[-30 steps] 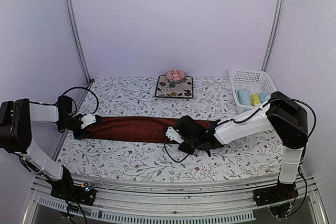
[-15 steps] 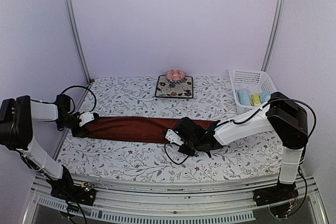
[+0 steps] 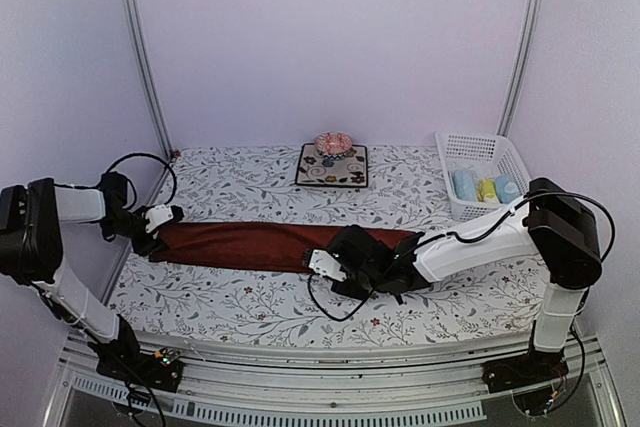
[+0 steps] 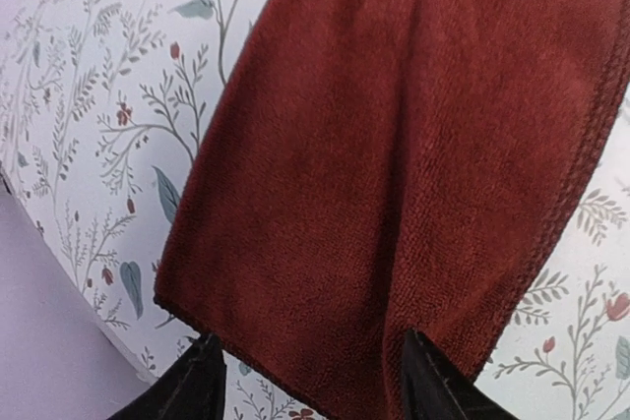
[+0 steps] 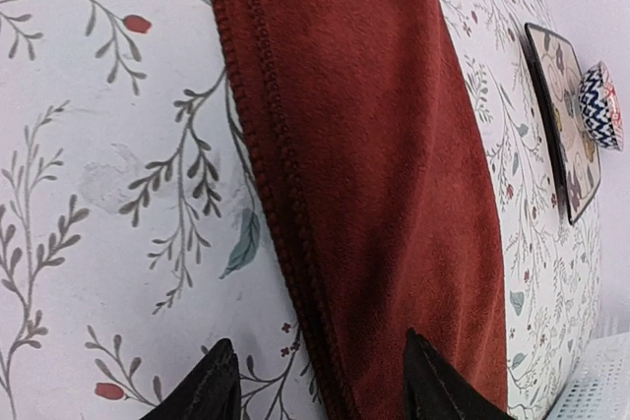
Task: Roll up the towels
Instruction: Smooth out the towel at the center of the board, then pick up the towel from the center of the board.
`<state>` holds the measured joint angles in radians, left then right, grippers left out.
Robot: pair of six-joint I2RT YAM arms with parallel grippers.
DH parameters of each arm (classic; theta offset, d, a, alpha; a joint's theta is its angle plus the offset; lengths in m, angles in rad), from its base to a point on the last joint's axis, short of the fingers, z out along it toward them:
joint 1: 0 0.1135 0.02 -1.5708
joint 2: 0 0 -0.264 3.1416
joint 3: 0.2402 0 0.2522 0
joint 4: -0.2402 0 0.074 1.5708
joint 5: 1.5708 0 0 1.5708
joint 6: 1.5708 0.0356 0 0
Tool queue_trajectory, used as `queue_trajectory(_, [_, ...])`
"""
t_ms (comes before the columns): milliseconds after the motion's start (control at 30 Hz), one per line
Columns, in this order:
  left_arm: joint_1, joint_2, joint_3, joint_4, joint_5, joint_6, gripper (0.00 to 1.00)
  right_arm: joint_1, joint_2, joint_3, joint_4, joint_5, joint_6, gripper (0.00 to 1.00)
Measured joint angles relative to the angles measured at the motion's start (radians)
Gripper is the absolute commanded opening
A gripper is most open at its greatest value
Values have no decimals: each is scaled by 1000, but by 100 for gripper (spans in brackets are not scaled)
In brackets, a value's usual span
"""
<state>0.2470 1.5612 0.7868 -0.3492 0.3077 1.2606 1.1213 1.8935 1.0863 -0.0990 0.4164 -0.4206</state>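
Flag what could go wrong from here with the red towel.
Both hands are open: the left hand and right hand straddle the dark red towel without gripping, so the fold may slacken. The right hand sits over the stitched edge and part of the cloth beside it; a roll started there could skew.

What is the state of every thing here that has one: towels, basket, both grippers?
Dark red cloth towel: flat, a long strip, not rolled.
White plastic basket: upright, partly filled.
Small pale blue and yellow towels: rolled, in that basket.
Left gripper: open, at the red towel's end.
Right gripper: open, over the towel.
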Motion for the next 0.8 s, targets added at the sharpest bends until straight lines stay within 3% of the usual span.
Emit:
queue_trajectory(67, [3, -20, 16, -31, 31, 0, 73, 13, 0, 5, 3, 0, 2, 72])
queue_trajectory(267, [-6, -72, 91, -85, 131, -73, 75, -27, -45, 26, -27, -49, 122, 75])
queue_trajectory(433, [-51, -86, 121, -93, 183, -155, 78, -223, -178, 16, -66, -170, 366, 78])
queue_trajectory(567, [-103, -111, 98, -89, 202, -199, 78, -407, -321, -100, -50, -244, 578, 80])
queue_trajectory(800, [-183, -177, -24, -42, 190, -271, 78, -505, -428, -290, -45, -319, 803, 83])
